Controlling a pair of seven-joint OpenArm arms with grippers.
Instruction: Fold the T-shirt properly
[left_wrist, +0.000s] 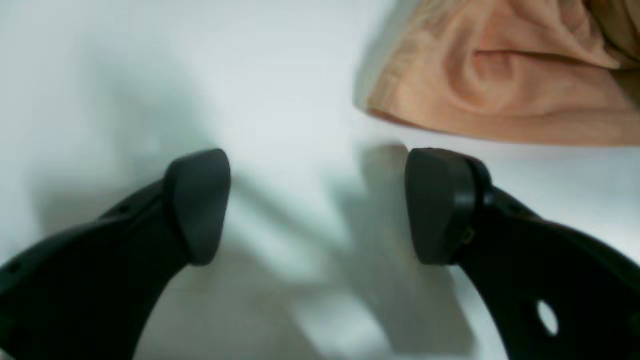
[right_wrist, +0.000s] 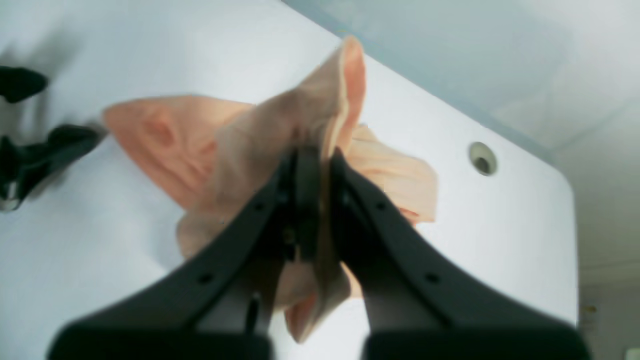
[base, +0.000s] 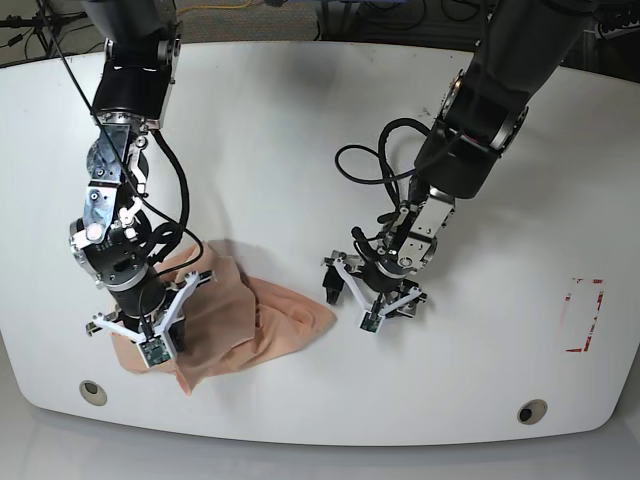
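While the near edge of the white table (base: 300, 420) shows two round holes, one toward each front corner, the peach T-shirt (base: 255, 320) lies just behind the hole on the base view's left, bunched and wrinkled in a low heap. Right gripper (right_wrist: 312, 165) sits over that heap; its black jaws are pressed together on a raised fold of cloth, and the fabric stands up in a peak beyond the tips and hangs down between the fingers in the right wrist view. Rest of the shirt spreads flat on the table around the pinch, one lobe reaching toward the table's middle.

Left gripper (left_wrist: 317, 205) is low over bare table, just beside the shirt's edge but apart from it. Jaws spread wide, nothing between the pads (left_wrist: 200, 205); only shadow on the white surface there. Shirt hem shows at the upper right of the left wrist view, blurred.

Farther back, red markings (base: 583, 315) lie on the table at the base view's right. Both black arms rise toward the far edge, a looped cable (base: 365, 165) hanging off the left one.
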